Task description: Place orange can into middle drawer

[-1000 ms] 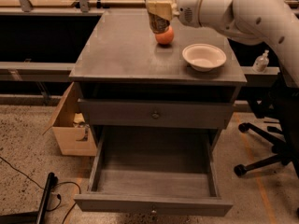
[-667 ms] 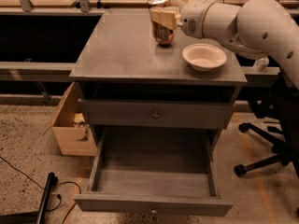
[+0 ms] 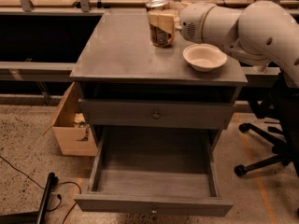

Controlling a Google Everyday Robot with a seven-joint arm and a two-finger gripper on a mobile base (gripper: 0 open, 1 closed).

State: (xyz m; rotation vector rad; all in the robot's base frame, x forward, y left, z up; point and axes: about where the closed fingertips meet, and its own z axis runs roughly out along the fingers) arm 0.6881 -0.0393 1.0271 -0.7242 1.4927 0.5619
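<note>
The orange can [image 3: 161,35], coppery brown with a shiny silver top, is upright over the back of the grey cabinet top [image 3: 121,45]. My gripper [image 3: 161,20] reaches in from the right on the white arm and is shut on the can, with its cream fingers [image 3: 155,19] across the can's upper half. The middle drawer [image 3: 154,174] is pulled out wide open at the bottom front. Its bare floor holds nothing, and it lies well below and in front of the can.
A white bowl [image 3: 204,57] sits on the cabinet top right of the can. A closed drawer front with a knob [image 3: 156,115] is above the open drawer. A cardboard box [image 3: 70,127] stands at the left, an office chair base [image 3: 268,146] at the right.
My gripper has carried the can down and slightly right. The can now covers the round orange fruit that showed below it earlier.
</note>
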